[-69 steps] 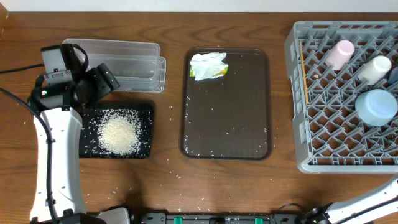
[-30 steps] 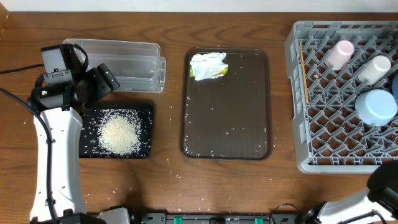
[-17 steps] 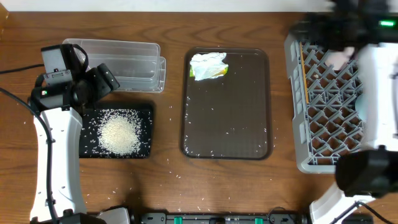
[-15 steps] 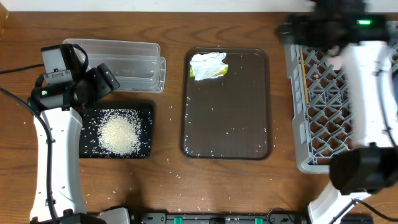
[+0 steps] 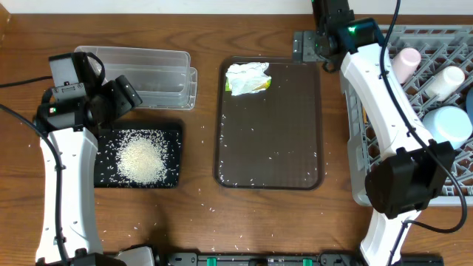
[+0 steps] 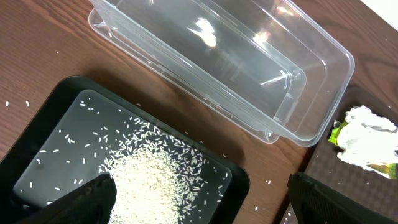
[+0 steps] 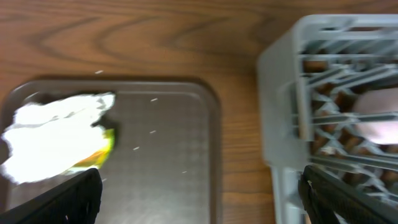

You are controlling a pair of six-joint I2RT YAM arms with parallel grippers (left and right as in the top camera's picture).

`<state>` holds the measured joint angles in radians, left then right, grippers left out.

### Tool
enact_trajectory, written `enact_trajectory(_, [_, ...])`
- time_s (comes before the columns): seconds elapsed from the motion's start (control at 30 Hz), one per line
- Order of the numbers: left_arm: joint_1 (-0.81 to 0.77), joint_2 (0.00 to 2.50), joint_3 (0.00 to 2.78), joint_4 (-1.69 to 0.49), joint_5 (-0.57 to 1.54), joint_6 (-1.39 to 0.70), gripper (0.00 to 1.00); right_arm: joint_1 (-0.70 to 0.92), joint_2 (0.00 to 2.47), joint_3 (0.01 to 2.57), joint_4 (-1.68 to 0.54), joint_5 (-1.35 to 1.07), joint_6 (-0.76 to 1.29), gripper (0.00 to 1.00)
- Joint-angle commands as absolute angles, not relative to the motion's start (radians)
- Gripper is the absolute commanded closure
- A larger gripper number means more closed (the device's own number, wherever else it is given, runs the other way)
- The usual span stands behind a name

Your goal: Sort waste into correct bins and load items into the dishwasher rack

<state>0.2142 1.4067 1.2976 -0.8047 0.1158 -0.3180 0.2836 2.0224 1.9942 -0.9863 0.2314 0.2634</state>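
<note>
The rice heap (image 5: 142, 159) lies in the black tray (image 5: 174, 134), also seen in the left wrist view (image 6: 155, 180). The clear tub (image 5: 144, 72) behind it looks empty. The crumpled napkin with its yellow-green wrapper (image 5: 247, 77) lies at the far end of the brown serving tray (image 5: 270, 148). The grey rack (image 5: 443, 177) holds a pink cup (image 5: 405, 63), a white cup (image 5: 447, 80) and a light blue bowl (image 5: 452, 127). My left gripper (image 5: 126, 94) (image 6: 200, 185) is open above the black tray's far edge. My right gripper (image 5: 309, 46) (image 7: 199, 186) is open and empty, between the brown tray's far right corner and the rack. The plate is out of view.
Loose rice grains are scattered on the wooden table in front of both trays and on the brown tray. My right arm stretches from the front right across the rack's left side. In the right wrist view, the napkin (image 7: 56, 134) is left of the rack's corner (image 7: 280, 93).
My right arm has swung up from the front right, over the rack, to the far gap between brown tray and rack. The left arm has not moved.
</note>
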Motion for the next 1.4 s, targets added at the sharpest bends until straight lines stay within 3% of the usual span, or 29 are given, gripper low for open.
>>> enact_trajectory(0.0, [0.219,1.418,1.295,-0.807,0.100,-0.319,0.09,0.273,2.028,2.000,-0.995,0.311,0.278,0.01])
enact_trajectory(0.27, [0.219,1.418,1.295,-0.792,0.100,-0.319,0.09,0.205,2.028,2.000,-0.997,0.418,0.168,0.01])
enact_trajectory(0.57, [0.218,1.418,1.295,-0.776,0.105,-0.321,0.09,-0.036,2.028,2.000,-1.054,0.332,0.231,0.01])
enact_trajectory(0.77, [0.216,1.418,1.294,-0.778,0.392,-0.451,0.09,-0.173,2.028,2.000,-1.089,0.236,0.231,0.01])
enact_trajectory(1.03, [0.025,1.418,1.293,-0.676,0.590,-0.324,0.09,-0.282,2.028,2.000,-1.090,0.235,0.231,0.01])
enact_trajectory(1.13, [-0.106,1.422,1.293,-0.665,0.516,-0.269,0.09,-0.297,2.028,2.000,-1.090,0.235,0.231,0.01])
enact_trajectory(1.37, [-0.380,1.485,1.294,-0.526,0.066,-0.148,0.09,-0.300,2.028,2.000,-1.090,0.235,0.231,0.01])
